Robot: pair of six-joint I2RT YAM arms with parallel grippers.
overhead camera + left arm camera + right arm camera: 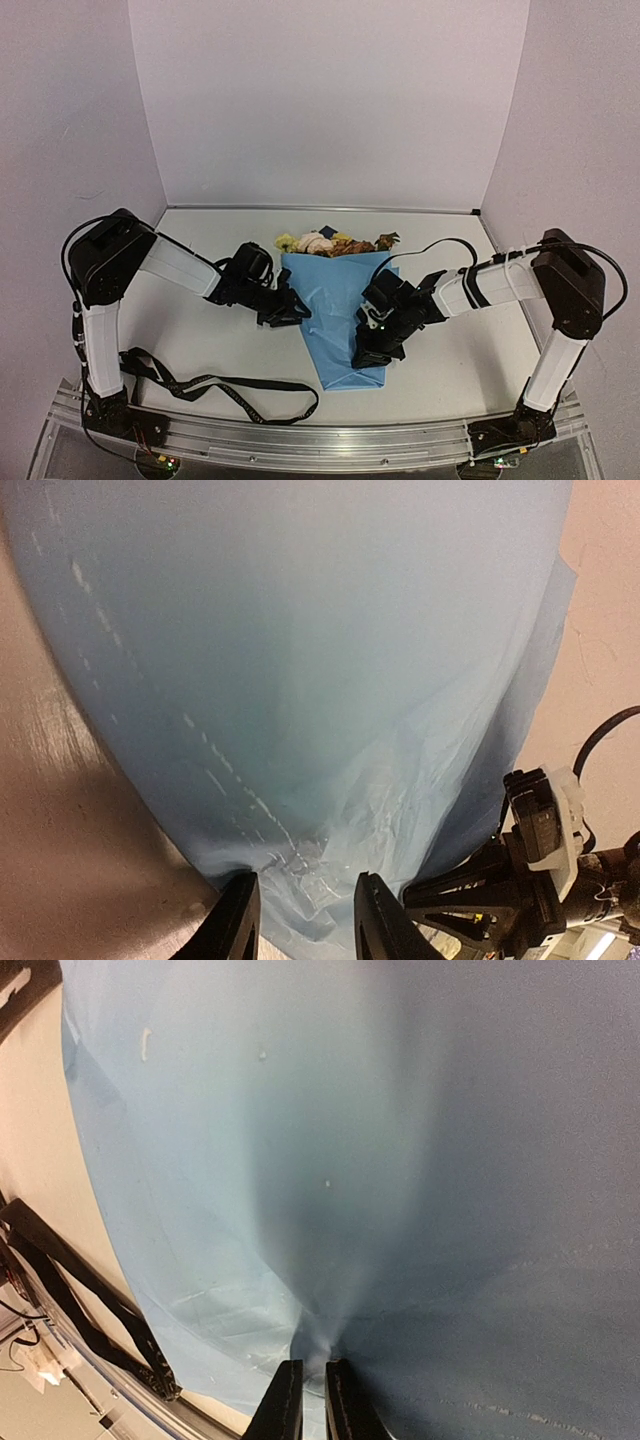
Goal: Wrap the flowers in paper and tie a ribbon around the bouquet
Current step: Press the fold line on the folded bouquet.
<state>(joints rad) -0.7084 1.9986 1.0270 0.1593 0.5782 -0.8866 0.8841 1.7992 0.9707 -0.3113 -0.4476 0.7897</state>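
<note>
Top external view: the paper (335, 310), wrapped round the flowers (320, 242), lies mid-tabletop (450, 370). Right pincer (366, 357) pinches the paper's near end. Left pincer (294, 312) stands narrowly parted at its left edge. The ribbon (230, 385) lies near-left.

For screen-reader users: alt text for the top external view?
A light blue paper cone lies at centre, flowers poking out its far end. The right pincer pinches it near the narrow end; the left pincer sits at its left edge. Black ribbon lies loose front-left.
</note>
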